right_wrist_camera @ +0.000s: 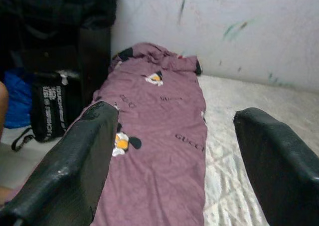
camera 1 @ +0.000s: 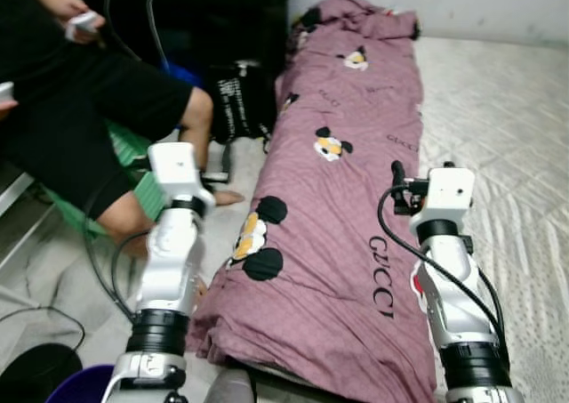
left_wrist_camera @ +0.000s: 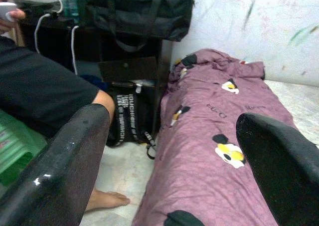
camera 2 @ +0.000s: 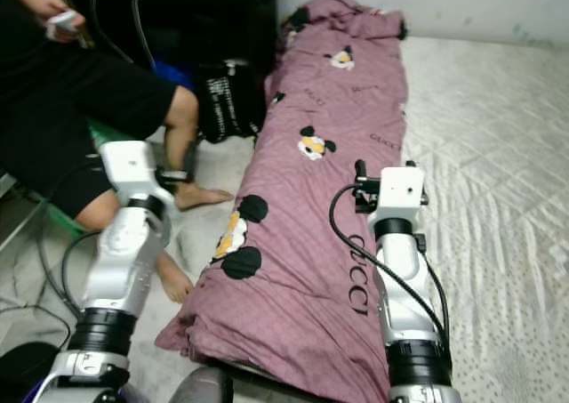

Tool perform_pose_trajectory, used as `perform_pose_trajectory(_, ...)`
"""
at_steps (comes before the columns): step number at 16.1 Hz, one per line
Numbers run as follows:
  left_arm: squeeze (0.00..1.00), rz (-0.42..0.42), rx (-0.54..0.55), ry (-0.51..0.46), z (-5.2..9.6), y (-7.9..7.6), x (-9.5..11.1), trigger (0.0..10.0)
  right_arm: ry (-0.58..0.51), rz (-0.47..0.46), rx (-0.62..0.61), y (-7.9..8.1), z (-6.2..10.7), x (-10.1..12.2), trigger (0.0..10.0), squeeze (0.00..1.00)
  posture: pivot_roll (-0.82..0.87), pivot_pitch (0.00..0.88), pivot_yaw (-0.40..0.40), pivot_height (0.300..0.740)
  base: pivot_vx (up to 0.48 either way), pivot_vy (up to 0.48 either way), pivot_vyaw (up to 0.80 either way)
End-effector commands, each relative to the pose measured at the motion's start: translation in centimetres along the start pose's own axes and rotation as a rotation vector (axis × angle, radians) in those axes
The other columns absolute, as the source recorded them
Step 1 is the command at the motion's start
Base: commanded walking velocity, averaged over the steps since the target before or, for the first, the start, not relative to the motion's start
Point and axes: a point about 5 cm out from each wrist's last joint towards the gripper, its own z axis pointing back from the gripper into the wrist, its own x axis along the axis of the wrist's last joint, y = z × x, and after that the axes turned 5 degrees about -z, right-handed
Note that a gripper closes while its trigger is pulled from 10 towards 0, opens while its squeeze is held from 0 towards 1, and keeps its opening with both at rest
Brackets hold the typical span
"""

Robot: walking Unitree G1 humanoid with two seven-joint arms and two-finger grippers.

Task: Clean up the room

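So the blanket (camera 1: 347, 198) is mauve with cartoon mouse heads and lettering, folded into a long strip along the bed's (camera 1: 507, 136) left edge, bunched by the wall. My left end effector (left_wrist_camera: 169, 156) and right end effector (right_wrist_camera: 174, 151) both gape wide above it, holding nothing.

A white wall (right_wrist_camera: 209, 21) stood ahead of me, smeared with dark and green marks. Below it lay a pale quilted mattress (camera 1: 507, 127). To my left the floor (camera 2: 218, 167) was light and bare in patches. A black bag (left_wrist_camera: 139, 9) sat high on a dark stand (left_wrist_camera: 129, 69), and a green stool (left_wrist_camera: 15, 146) stood near it. The light was dim and even.
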Motion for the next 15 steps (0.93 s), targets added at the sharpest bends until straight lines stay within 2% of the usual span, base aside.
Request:
perform_pose_trajectory(1, 0.00, -0.020, 0.025, 0.020, 0.07, 0.61, -0.25, 10.0, 0.002, 0.009, -0.006, 0.05, 0.19, -0.12, 10.0, 0.00, -0.07, 0.000, 0.066, 0.740, 0.000, 0.000, 0.00)
perform_pose_trajectory(15, 0.00, -0.016, 0.022, 0.052, -0.02, 0.02, -0.69, 10.0, 0.024, -0.031, -0.032, -0.15, -0.09, -0.33, 10.0, 0.00, -0.07, 0.000, 0.059, 0.740, 0.000, 0.000, 0.00)
